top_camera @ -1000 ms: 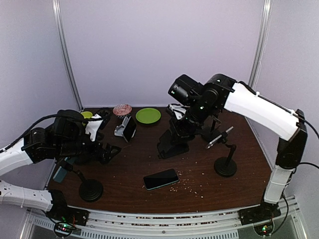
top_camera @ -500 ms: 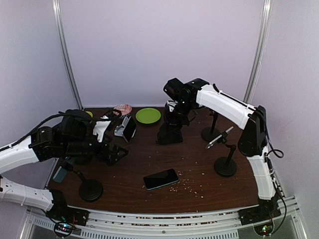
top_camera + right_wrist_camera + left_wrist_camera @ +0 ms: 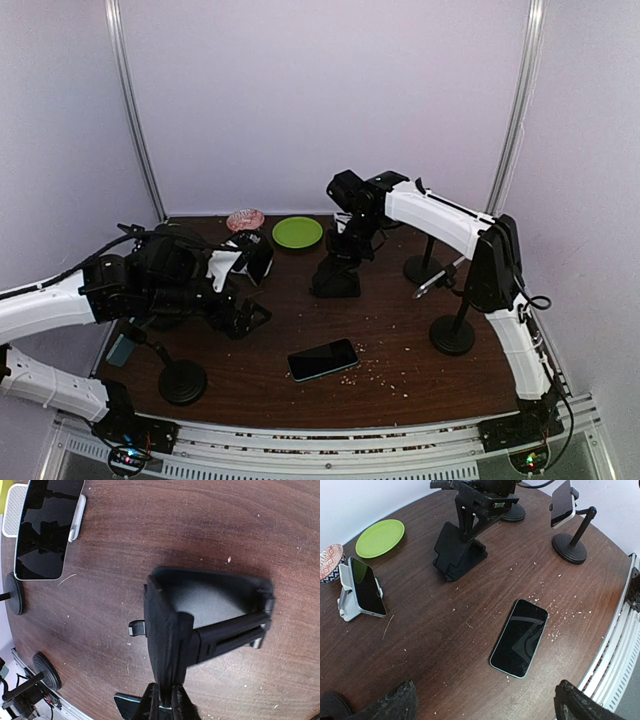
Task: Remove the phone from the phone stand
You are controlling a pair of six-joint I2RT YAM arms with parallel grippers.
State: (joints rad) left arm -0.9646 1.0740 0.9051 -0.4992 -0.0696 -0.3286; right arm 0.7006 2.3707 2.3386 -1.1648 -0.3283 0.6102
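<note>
Carried empty stand (image 3: 337, 275) rearward in right hand (image 3: 165, 696) clamped on its upright, set down on table (image 3: 400, 340); advanced wide-open left hand (image 3: 487, 705) toward flat-lying phone (image 3: 323, 359), judged already removed.

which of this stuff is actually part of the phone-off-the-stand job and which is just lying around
Job: black phone stand, empty, pinched by the right gripper; loose phone, lying flat.
Lying about: green plate; patterned bowl; white stand holding a second phone; clamp stand holding a third phone.
</note>
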